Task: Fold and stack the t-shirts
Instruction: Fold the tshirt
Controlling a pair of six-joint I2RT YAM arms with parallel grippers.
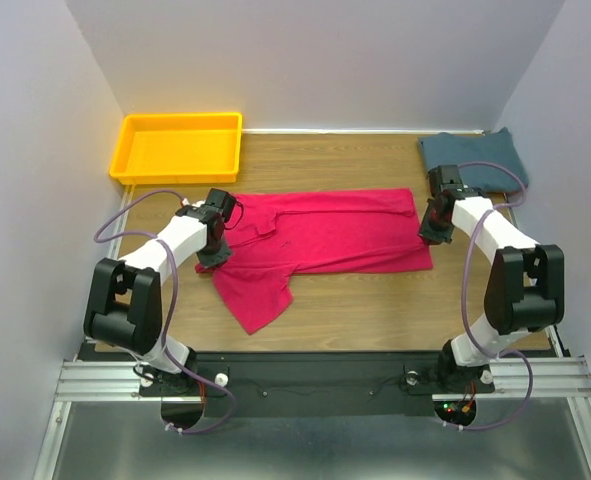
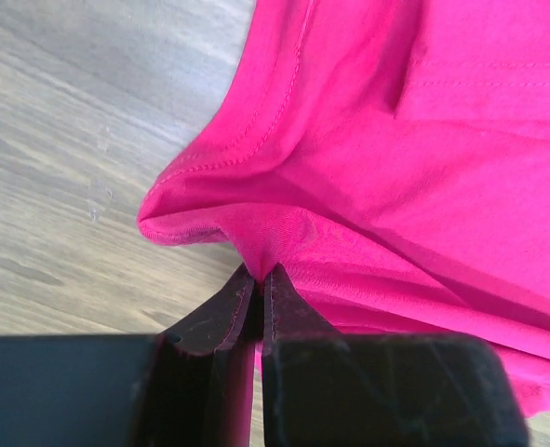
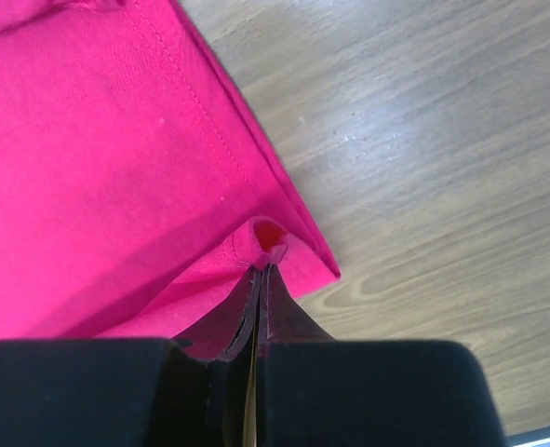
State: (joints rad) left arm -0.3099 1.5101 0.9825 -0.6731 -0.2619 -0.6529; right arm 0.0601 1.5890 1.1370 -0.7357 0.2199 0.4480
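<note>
The crimson-pink t-shirt (image 1: 325,240) lies across the middle of the table, partly folded, with one sleeve hanging toward the front. My left gripper (image 1: 215,250) is shut on the shirt's left edge; the left wrist view shows a pinch of pink cloth (image 2: 256,251) between the closed fingertips. My right gripper (image 1: 433,232) is shut on the shirt's right hem; the right wrist view shows the hem (image 3: 265,240) bunched in the jaws. The teal-blue t-shirt (image 1: 472,157) lies folded at the back right corner.
A yellow plastic tray (image 1: 180,146) stands at the back left corner. White walls close in the table at the back and sides. The right arm's cable loops over the teal shirt's front edge.
</note>
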